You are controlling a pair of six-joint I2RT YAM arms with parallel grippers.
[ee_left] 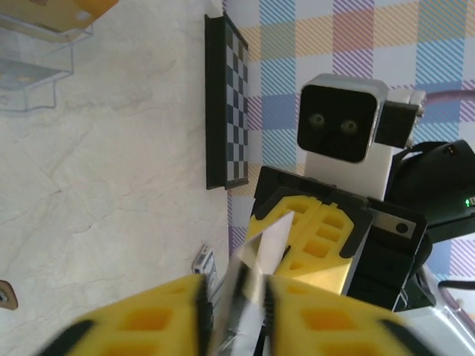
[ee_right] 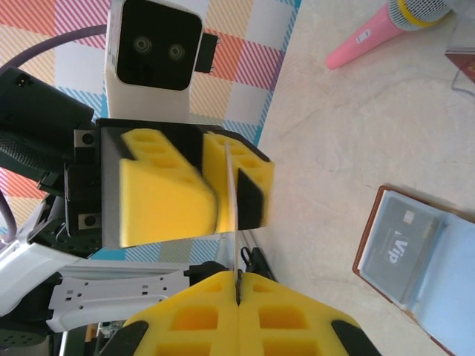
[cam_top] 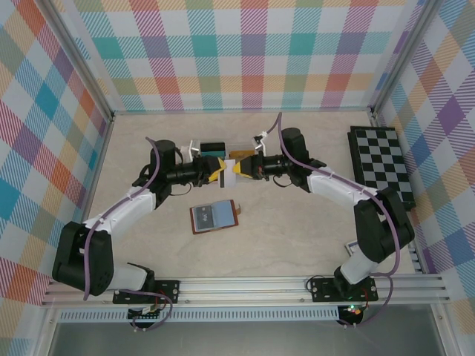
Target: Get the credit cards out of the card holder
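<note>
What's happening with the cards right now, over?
Right jaws shut on a credit card, mid-air. Left jaws around same card, grip unclear. Card holder open on table, Vip card inside. Nothing blocking it.

My gripper point(ee_left: 237, 320) fills the bottom edge, yellow fingers point(ee_left: 148, 326) either side of a shiny grey card point(ee_left: 261, 256) seen nearly edge-on. Blur hides whether my pads press it. The card's far end runs into the seam between the right gripper's point(ee_left: 298, 219) fingers, facing me with its camera point(ee_left: 341, 122) above. Behind, a chessboard point(ee_left: 234, 111) lies along the plaid wall point(ee_left: 356, 37). A clear box point(ee_left: 37, 67) sits on the table point(ee_left: 111, 185) at top left.
</note>
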